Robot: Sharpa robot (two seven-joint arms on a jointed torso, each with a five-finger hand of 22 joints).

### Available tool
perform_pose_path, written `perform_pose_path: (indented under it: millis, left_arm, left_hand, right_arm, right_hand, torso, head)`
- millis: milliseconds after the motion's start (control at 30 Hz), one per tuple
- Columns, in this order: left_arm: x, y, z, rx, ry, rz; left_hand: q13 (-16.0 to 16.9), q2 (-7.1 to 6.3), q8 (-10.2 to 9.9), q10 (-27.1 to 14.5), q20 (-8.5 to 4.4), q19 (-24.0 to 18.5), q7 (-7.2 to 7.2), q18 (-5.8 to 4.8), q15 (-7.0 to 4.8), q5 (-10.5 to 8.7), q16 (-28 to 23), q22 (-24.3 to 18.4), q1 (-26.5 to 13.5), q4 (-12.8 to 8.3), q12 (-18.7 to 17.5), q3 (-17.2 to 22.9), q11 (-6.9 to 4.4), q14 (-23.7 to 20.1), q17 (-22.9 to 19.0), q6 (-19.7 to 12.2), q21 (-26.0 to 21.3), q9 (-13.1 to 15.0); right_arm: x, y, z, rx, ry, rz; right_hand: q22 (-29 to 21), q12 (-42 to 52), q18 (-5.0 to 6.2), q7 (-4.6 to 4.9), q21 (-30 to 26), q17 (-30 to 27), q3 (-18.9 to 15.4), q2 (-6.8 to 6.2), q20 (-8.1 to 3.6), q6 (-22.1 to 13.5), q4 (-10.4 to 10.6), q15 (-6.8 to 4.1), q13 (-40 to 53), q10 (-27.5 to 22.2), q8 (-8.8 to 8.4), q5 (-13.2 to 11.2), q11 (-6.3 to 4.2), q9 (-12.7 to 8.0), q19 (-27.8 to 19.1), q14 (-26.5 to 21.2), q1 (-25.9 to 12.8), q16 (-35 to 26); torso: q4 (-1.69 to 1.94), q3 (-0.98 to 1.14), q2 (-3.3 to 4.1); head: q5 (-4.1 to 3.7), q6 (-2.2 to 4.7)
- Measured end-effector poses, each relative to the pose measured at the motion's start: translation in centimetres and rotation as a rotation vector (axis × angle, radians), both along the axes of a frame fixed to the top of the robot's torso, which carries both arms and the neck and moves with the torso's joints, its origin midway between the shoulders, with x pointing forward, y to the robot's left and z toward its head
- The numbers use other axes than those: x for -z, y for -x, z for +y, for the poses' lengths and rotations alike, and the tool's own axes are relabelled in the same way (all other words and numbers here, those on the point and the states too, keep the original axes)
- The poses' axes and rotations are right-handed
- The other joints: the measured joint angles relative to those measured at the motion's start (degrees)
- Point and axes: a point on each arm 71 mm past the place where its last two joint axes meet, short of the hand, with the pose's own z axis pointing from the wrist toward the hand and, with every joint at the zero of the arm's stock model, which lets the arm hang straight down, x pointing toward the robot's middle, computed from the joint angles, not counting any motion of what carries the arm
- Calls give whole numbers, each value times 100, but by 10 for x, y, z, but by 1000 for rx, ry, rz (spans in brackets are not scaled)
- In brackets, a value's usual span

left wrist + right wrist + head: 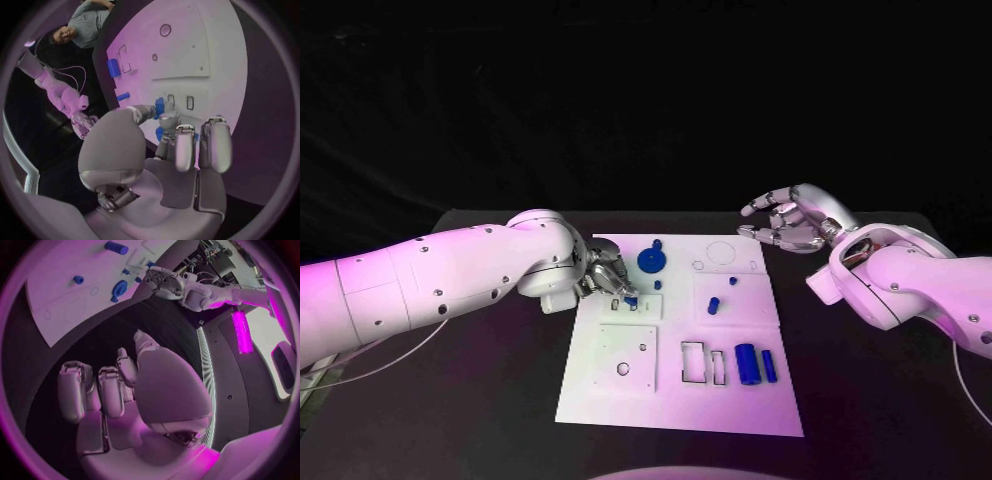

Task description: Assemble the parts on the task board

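From the head camera, the left hand (609, 277) sits over the task board's (678, 400) left edge, pinching a small blue part (630, 299); the right hand (790, 221) hovers off the board's far right corner — fingers curled, holding nothing.

Left wrist view: fingertips (164, 119) close on the blue part (160, 106).

Right wrist view: curled fingers (100, 390) over bare table (125, 325) — board (62, 300) beyond.

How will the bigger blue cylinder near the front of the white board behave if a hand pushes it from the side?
The larger blue cylinder lies on its side on the flat task board, so it would probably roll when pushed across its length. It looks solid and stiff, likely rigid plastic. Its smooth round surface may slip between the fingers.
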Motion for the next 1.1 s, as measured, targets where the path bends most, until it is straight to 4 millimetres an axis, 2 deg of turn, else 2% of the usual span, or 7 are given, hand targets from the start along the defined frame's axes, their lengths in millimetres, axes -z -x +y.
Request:
perform_pose_path:
  millis: [233,300,400,500,1100]
  left_arm:
    - [6,6,-2,-25,18,-54]
    - [7,8,-3,-31,21,-74]
    - [9,9,-4,-39,19,-100]
    - [10,10,-4,-44,14,-126]
    - [19,12,-7,-10,-46,-175]
  left_hand:
    - [302,-76,1,200,-20,20,-45,-1,-44,224,0,191,-77,-19,257,-18,-38,0,0,88,114,36]
    - [338,-76,1,210,-21,20,-45,-89,-43,263,0,192,-77,-19,282,-17,-48,1,0,89,114,43]
    - [393,-129,34,270,-21,20,-73,-88,-44,403,0,192,-129,-65,335,28,-68,0,0,119,149,74]
    - [429,-152,34,270,-21,20,-75,-88,-54,463,0,191,-153,-104,359,67,-68,11,0,139,149,75]
    - [430,-152,61,291,-21,19,-87,-87,-84,558,0,190,-199,-103,361,68,-89,-1,0,171,171,113]
  right_arm:
    - [0,0,0,1,0,0]
    - [0,0,0,1,1,0]
    - [0,0,-1,1,1,0]
    - [1,0,-1,2,1,0]
    - [1,0,-1,1,2,2]
  right_hand:
    - [0,0,0,0,0,-1,0,0,0,0,0,0,0,0,0,0,0,0,0,0,0,0]
    - [-1,0,0,0,0,-1,0,0,0,0,0,0,0,0,0,0,0,0,0,0,0,0]
    - [-1,0,0,0,0,-1,0,0,0,0,0,0,0,0,0,0,0,0,0,0,0,0]
    - [-1,0,0,0,0,-1,0,1,0,0,0,0,0,0,0,17,0,-5,0,0,-1,0]
    - [-2,0,0,0,0,-2,0,26,0,0,0,0,1,0,0,25,0,-6,0,0,-25,0]
  torso:
    - [10,3,-1]
    - [10,3,-1]
    - [10,5,-3]
    - [7,7,-3]
    - [0,9,4]
  head:
    - [5,-7]
    - [5,-7]
    - [8,-14]
    - [12,-18]
    - [21,-38]
